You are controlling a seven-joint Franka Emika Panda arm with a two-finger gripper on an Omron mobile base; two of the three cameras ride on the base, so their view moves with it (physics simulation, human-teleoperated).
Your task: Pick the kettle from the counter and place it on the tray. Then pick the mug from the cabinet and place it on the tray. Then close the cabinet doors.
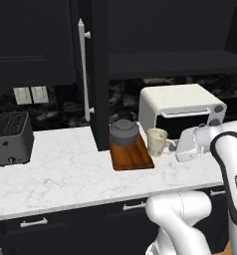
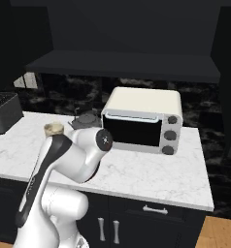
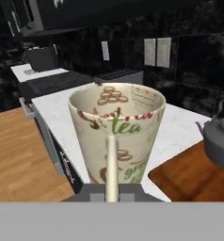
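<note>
Mug (image 3: pixel 117 136) with green "tea" lettering, handle between closed jaws.

Grey kettle (image 1: pixel 124 132) on wooden tray (image 1: pixel 135 158), cream mug (image 1: pixel 157 142) upright beside

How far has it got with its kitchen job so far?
Done: the kettle sits on the tray. In hand: the gripper holds the mug by its handle, just right of the tray, not yet set down on it. Left: placing the mug, then shutting the cabinet door, which stands open.
</note>
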